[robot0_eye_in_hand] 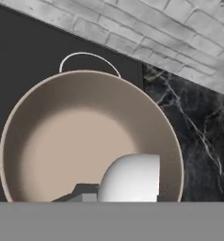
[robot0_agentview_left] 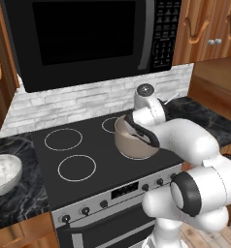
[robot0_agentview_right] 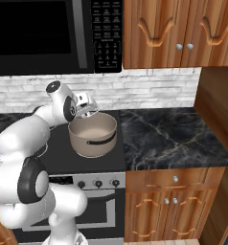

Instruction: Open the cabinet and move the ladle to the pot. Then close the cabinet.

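Ladle (robot0_eye_in_hand: 130,176): thin rigid metal, light, slick; best gripped on handle near bowl end. Its bowl hangs right below pincer (robot0_agentview_right: 87,111), over open pot (robot0_agentview_right: 93,134) on stove (robot0_agentview_left: 74,155). Pincer narrowly closed, appears clamped on ladle handle. Arm folded forward, wrist pitched down over pot. Cabinet (robot0_agentview_right: 183,33) up and right of pincer, doors shut.

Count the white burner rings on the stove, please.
3. A back-left ring, a front-left ring, and a third ring partly behind the pot. A fourth may be hidden under the pot.
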### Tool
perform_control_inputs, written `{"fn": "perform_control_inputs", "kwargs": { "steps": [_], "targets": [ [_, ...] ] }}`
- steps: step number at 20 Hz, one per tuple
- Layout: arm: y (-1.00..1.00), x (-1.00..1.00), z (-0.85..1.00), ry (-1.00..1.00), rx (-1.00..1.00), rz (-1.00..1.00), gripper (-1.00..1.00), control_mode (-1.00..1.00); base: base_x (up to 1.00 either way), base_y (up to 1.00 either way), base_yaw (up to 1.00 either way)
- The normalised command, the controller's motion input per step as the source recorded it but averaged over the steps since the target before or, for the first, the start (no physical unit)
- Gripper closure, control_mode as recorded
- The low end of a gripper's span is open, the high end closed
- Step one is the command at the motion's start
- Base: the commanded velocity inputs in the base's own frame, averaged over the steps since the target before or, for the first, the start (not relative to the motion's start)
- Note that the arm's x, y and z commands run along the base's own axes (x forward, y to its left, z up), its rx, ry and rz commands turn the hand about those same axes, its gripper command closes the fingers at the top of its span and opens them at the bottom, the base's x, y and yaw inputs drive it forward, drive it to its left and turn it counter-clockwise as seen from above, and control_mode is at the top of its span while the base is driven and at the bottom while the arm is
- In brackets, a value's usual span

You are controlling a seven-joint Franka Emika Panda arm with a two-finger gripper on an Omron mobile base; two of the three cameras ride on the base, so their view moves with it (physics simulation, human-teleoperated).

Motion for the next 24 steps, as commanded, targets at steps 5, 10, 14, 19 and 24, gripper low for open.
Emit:
{"fn": "perform_control_inputs", "kwargs": {
  "steps": [5, 10, 14, 19, 24],
  "targets": [
    [0.00, 0.23, -0.33, 0.10, 0.00, 0.00, 1.00, -1.00, 0.00, 0.00, 0.00],
    [0.00, 0.23, -0.44, 0.06, 0.00, 0.00, 1.00, -1.00, 0.00, 0.00, 0.00],
    [0.00, 0.22, -0.21, 0.11, 0.00, 0.00, 1.00, -1.00, 0.00, 0.00, 0.00],
    [0.00, 0.23, -0.14, 0.15, 0.00, 0.00, 1.00, -1.00, 0.00, 0.00, 0.00],
    [0.00, 0.21, -0.30, 0.10, 0.00, 0.00, 1.00, -1.00, 0.00, 0.00, 0.00]
  ]
}}
